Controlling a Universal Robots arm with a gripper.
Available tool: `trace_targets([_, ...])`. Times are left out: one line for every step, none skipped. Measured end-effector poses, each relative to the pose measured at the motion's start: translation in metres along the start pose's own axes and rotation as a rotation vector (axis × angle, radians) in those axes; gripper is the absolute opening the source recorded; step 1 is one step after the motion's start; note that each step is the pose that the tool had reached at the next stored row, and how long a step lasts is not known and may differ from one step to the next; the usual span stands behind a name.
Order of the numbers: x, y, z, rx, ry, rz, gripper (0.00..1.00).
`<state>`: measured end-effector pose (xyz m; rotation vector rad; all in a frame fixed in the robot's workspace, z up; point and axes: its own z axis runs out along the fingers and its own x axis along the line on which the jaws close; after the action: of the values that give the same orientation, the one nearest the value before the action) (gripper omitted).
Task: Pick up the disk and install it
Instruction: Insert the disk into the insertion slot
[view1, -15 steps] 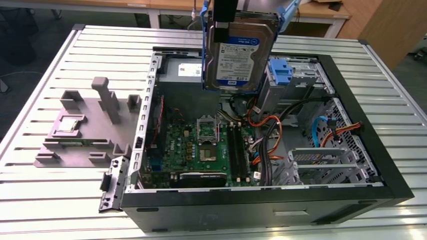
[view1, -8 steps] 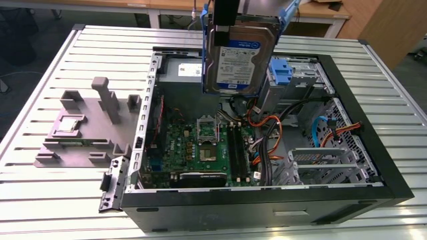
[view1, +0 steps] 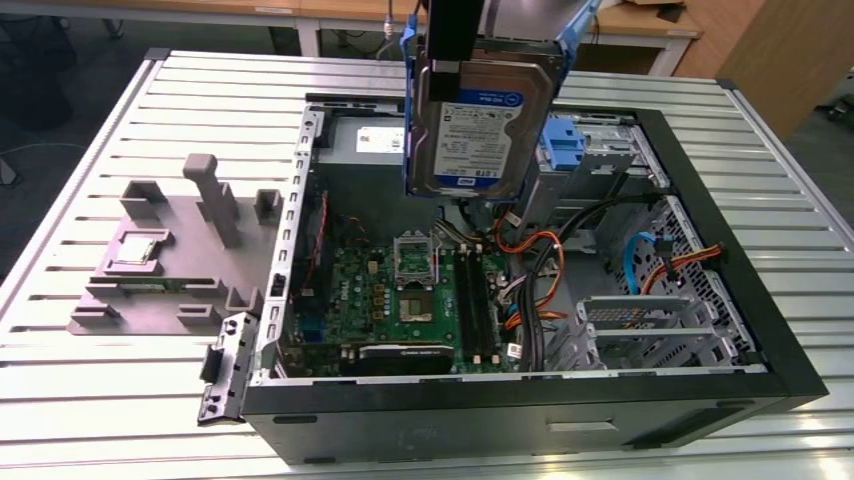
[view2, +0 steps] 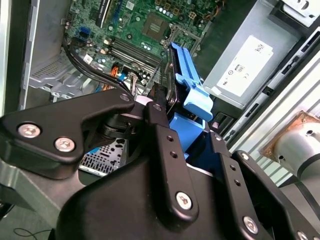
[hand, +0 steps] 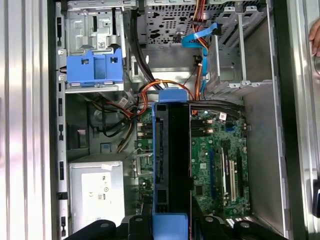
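In the exterior view the gripper (view1: 454, 45) comes down at the upper centre of the frame with its fingers clamped on the disk (view1: 478, 130). The drive hangs upright in mid-air, its white-and-blue label facing the camera and its blue caddy frame showing along both sides. It is above the open computer case (view1: 534, 405), over the back part of the interior and touching nothing inside.

The case lies on its side on a slatted metal table (view1: 107, 400). Several things sit in it:
- A green motherboard (view1: 400, 300) covers the floor at centre-left.
- A grey power supply (view1: 367, 140) with a white label sits in the far corner, toward the exterior view's left.
- A second blue caddy (view1: 567, 140) sits in a drive bay just behind the hanging disk.
- Orange and black cables (view1: 541, 260) loop between the board and the bays.
- A perforated metal cage (view1: 654, 325) stands at the lower right.

In the second wrist view the black fingers (view2: 157, 107) pinch the drive's edge, with the caddy's blue tab jutting past them.

On the table at the exterior view's left lies a grey moulded tray (view1: 147, 300), with a small square part (view1: 140, 248) resting in one of its recesses.
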<state>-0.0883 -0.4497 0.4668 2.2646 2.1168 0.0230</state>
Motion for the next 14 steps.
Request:
trace_targets([-0.0006,0.0000,0.0000,0.0000,-0.0007,0.000,0.37])
trace_targets([-0.0009,0.0000,0.0001,-0.0001,-0.0008,0.000,0.37])
trace_targets([-0.0009,0.0000,0.0001,-0.0001,-0.0010,0.000,0.37])
trace_targets([-0.0009,0.0001,0.0001,-0.0001,-0.0011,0.000,0.37])
trace_targets([-0.0010,0.0001,0.0000,-0.0001,-0.0011,0.000,0.37])
trace_targets([-0.0011,0.0001,0.0001,-0.0001,-0.0011,0.000,0.37])
trace_targets([-0.0012,0.0001,0.0000,-0.0001,-0.0012,0.000,0.37])
trace_targets([-0.0013,0.0001,0.0001,-0.0001,-0.0011,0.000,0.37])
trace_targets([-0.0016,0.0001,0.0001,-0.0001,-0.0011,0.000,0.37])
trace_targets([-0.0018,0.0001,0.0001,-0.0001,-0.0011,0.000,0.37])
trace_targets([-0.0021,0.0001,0.0001,-0.0001,-0.0012,0.000,0.37])
trace_targets([-0.0025,0.0002,0.0001,-0.0001,-0.0013,0.000,0.37])
trace_targets([-0.0030,0.0002,0.0001,-0.0001,-0.0012,0.000,0.37])
trace_targets([-0.0035,0.0002,0.0001,-0.0001,-0.0012,0.000,0.37])
